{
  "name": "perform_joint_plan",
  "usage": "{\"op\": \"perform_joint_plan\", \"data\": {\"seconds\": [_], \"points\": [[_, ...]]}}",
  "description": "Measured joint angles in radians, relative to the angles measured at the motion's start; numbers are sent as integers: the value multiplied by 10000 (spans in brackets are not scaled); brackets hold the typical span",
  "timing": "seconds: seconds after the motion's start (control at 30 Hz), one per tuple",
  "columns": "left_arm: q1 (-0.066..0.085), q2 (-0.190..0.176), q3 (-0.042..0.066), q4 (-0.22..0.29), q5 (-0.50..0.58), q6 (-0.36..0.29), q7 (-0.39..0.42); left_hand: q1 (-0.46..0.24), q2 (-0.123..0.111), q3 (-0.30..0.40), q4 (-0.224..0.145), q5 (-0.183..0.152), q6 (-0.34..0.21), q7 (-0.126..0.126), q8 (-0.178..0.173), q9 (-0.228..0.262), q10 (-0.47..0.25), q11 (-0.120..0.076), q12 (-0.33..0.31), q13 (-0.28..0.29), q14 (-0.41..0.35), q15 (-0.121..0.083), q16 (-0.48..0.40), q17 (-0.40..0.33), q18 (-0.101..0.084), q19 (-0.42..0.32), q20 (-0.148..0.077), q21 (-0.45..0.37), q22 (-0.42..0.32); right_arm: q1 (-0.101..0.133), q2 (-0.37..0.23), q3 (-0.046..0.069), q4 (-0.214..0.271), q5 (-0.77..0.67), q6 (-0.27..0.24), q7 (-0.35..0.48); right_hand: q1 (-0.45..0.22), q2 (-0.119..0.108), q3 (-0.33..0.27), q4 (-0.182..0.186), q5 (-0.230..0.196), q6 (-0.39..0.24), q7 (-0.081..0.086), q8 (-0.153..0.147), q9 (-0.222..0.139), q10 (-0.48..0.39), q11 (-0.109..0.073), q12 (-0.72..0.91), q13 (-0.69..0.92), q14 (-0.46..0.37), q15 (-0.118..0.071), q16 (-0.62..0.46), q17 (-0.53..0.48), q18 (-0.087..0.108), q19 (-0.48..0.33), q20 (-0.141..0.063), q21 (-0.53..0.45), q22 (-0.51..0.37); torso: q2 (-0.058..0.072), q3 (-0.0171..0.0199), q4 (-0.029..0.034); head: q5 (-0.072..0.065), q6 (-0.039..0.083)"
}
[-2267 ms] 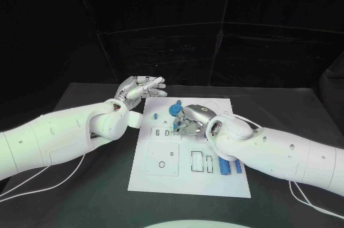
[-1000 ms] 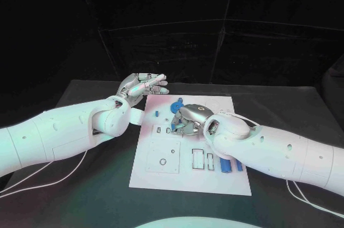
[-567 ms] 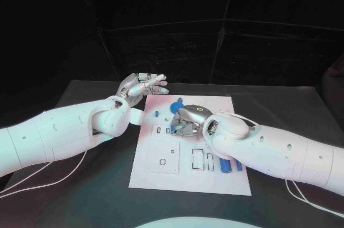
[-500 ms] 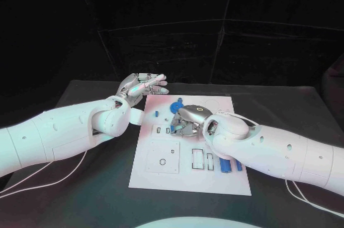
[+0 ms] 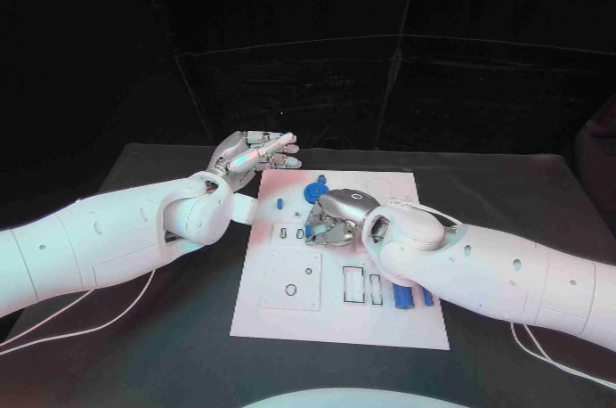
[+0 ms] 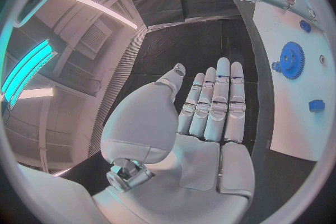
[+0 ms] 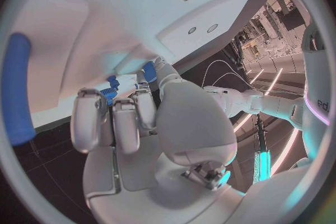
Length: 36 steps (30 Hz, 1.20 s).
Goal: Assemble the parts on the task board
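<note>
The task board (image 5: pixel 336 283) is seen lying flat in the middle of the black surface (image 5: pixel 514 203). The right hand (image 5: pixel 336 216) is lowered onto the board's upper middle, its fingers (image 7: pixel 115 117) curled down together. In the right wrist view a small blue block is seen at the fingertips and appears to be pinched there, though the contact itself is largely hidden. A larger blue gear (image 5: pixel 314 192) is seated on the board just beyond that hand, with a small blue piece (image 5: pixel 279 204) beside it. Two blue cylinders (image 5: pixel 403 296) are laid side by side near the board's right edge, partly covered by the right forearm. The left hand (image 5: pixel 253 153) is held off the board's far left corner, above the surface, its fingers (image 6: pixel 218 102) stretched out side by side and nothing grasped.
</note>
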Motion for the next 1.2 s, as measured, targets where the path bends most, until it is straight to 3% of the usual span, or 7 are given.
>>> {"op": "perform_joint_plan", "data": {"seconds": [0.57, 0.77, 0.83, 0.9, 1.1, 1.17, 1.2], "points": [[-1, 40, 0, -47, 0, 6, -8, 0, 0, 0, 0, 0, 0, 0, 0, 0, 0, 0, 0, 0, 0, 0, 0, -1, 0, 0, 0, 0, 0, -30, -16, -30, 84, -44, -122, -253, -326, -218, -275, 213, -59, -646, 143, -320, 4, -556, 126, -738, -295, -21, 123, -74, -2, 0, -60, 60, -45, -61, -4, 0, 0, -33, 12], [-3, 56, -1, -69, 1, 13, -13, 38, 38, 0, 0, 0, 0, 0, 0, 0, 0, 0, 0, 0, 0, 0, 0, 11, -1, 0, 0, 0, 1, -85, -174, -53, 245, -59, -552, -377, -492, -406, -420, 367, -59, -1267, 288, -320, -14, -732, 272, -962, -545, -2, 213, -92, -3, 0, -65, 148, -45, -80, -3, 6, 0, -54, 12], [-3, 59, -1, -82, 1, 17, -19, 38, 38, 29, -29, 0, 0, 0, 0, 0, 1, 0, 0, 0, 38, -9, 0, 52, 1, 58, 18, 0, 1, -87, -296, -52, 380, -59, -799, -397, -518, -555, -472, 497, 224, -1403, 344, -320, -14, -823, 293, -1050, -638, -21, 267, -92, -3, 1, -65, 220, -46, -95, -4, 11, -2, -60, 19], [-3, 58, -1, -95, 0, 19, -39, 38, 38, 41, -40, 0, 56, -56, 0, 0, 167, -57, 0, 5, 445, -107, 142, 181, -1, 335, -68, 56, 50, -88, -471, -49, 612, -40, -1097, -399, -503, -609, -568, 593, 492, -1470, 352, -320, -4, -932, 323, -1165, -750, -21, 267, -152, -3, 0, -65, 220, -86, -125, -6, 12, -5, -71, 30], [-6, 15, -2, -103, -156, 5, -208, -37, -37, 36, -36, 0, 255, -298, 0, 0, 1192, -479, 355, 293, 2556, -739, 1695, 1330, -2, 2028, -730, 1028, 477, -61, -1389, -37, 1574, 341, -1705, -112, -504, -1085, -1043, 1068, 726, -1619, 417, -314, 29, -1055, 336, -1310, -992, -21, 337, -305, -4, 0, -156, 311, -170, -274, -34, 11, -23, -110, 77], [-6, -27, -2, -96, -378, 18, -405, -177, -177, -93, 32, 0, 324, -401, 0, 9, 1475, -633, 545, 464, 2821, -889, 2657, 2081, -2, 2540, -946, 1418, 673, 57, -1818, -39, 1928, 708, -1758, 154, -507, -1087, -1162, 1186, 705, -1613, 410, -226, 52, -1131, 339, -1359, -1063, -21, 337, -396, -4, 1, -208, 356, -282, -443, -56, 10, -27, -112, 88], [-6, -49, -2, -95, -517, 35, -519, -239, -239, -160, 47, 0, 401, -477, 37, 36, 1704, -717, 761, 634, 2881, -951, 3995, 3303, -2, 2792, -1040, 1680, 815, 143, -1990, -40, 2054, 920, -1756, 287, -388, -1043, -1171, 1195, 670, -1524, 345, -166, 71, -1377, 325, -1668, -1357, -21, 337, -577, -4, 1, -428, 346, -497, -863, -72, 10, -30, -112, 89]]}}
